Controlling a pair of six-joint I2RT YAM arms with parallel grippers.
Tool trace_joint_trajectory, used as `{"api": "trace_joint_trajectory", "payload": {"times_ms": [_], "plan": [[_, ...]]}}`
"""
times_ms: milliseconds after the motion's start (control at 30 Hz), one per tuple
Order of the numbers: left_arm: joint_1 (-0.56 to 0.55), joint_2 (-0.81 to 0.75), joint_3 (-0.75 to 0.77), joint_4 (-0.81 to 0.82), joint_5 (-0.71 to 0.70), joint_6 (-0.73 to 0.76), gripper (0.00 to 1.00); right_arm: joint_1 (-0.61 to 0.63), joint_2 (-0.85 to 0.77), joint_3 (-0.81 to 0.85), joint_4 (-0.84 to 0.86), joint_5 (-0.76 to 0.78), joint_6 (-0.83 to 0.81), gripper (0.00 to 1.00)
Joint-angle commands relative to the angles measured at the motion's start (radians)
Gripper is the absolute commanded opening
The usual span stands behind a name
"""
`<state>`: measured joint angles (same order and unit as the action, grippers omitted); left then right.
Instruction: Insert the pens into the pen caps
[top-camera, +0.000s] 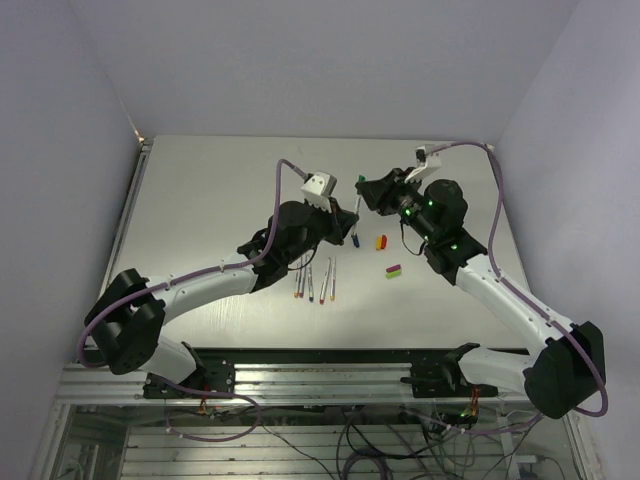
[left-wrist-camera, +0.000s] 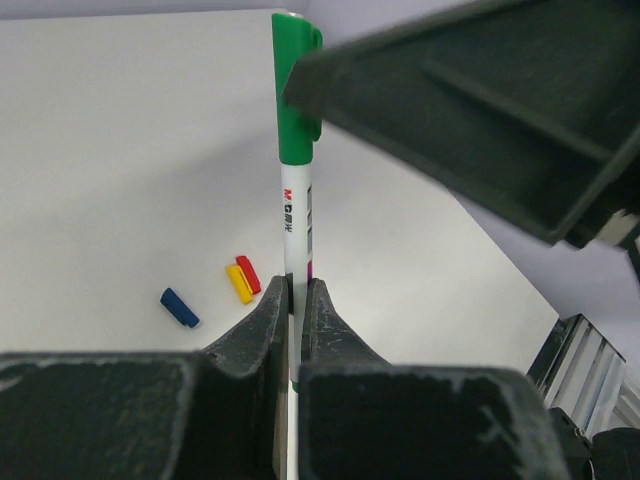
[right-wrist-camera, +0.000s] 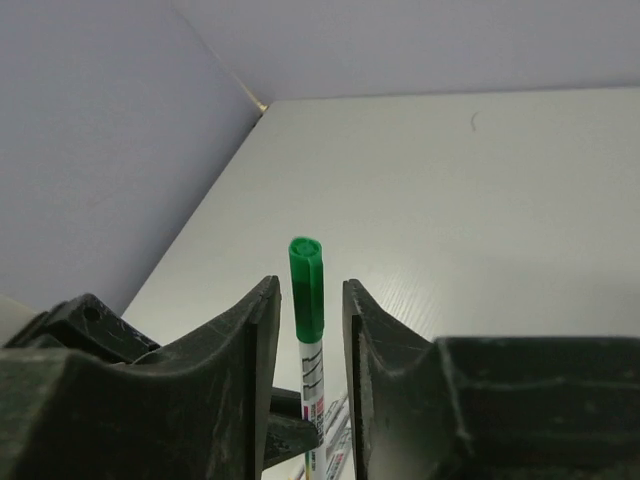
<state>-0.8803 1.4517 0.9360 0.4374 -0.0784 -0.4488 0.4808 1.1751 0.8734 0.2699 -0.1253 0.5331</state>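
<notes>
Pen (left-wrist-camera: 297, 225) first: you see a thin white barrel with printed lettering, topped by a green cap (left-wrist-camera: 296, 90). Its long axis stands upright, cap toward 12 o'clock in both wrist views. Your left gripper (left-wrist-camera: 297, 300) is clamped on the barrel; your right gripper (right-wrist-camera: 308, 295) flanks the cap, fingers slightly parted, gaps either side.

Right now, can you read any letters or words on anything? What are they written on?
"M", in red, on the white barrel of the pen in the left gripper.
Black marks just below that "M": too small to read.
Black print on that pen, right wrist view: blurred.
The other pens lying on the table: too small to tell any print.
</notes>
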Motion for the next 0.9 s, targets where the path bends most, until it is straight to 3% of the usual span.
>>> {"api": "trace_joint_trajectory", "payload": {"times_ms": [0, 200, 333, 400, 600, 867], "plan": [[0.006, 0.03, -0.005, 0.026, -0.03, -0.015, 0.07, 0.005, -0.043, 0.072, -0.032, 0.118, -0.05, 0.34], [0.029, 0.074, -0.015, -0.033, -0.079, -0.057, 0.07, 0.005, -0.132, 0.102, -0.081, 0.223, -0.118, 0.52], [0.097, 0.101, 0.003, -0.076, -0.087, -0.062, 0.07, 0.004, -0.156, 0.086, -0.172, 0.28, -0.095, 0.75], [0.146, 0.12, 0.018, -0.099, -0.081, -0.065, 0.07, 0.004, -0.152, 0.072, -0.219, 0.304, -0.08, 0.81], [0.284, 0.26, 0.168, -0.303, -0.102, -0.064, 0.07, 0.004, -0.123, 0.036, -0.301, 0.349, -0.071, 0.8], [0.354, 0.529, 0.407, -0.504, -0.135, -0.03, 0.07, 0.004, -0.088, 0.016, -0.394, 0.449, -0.046, 0.7]]}}
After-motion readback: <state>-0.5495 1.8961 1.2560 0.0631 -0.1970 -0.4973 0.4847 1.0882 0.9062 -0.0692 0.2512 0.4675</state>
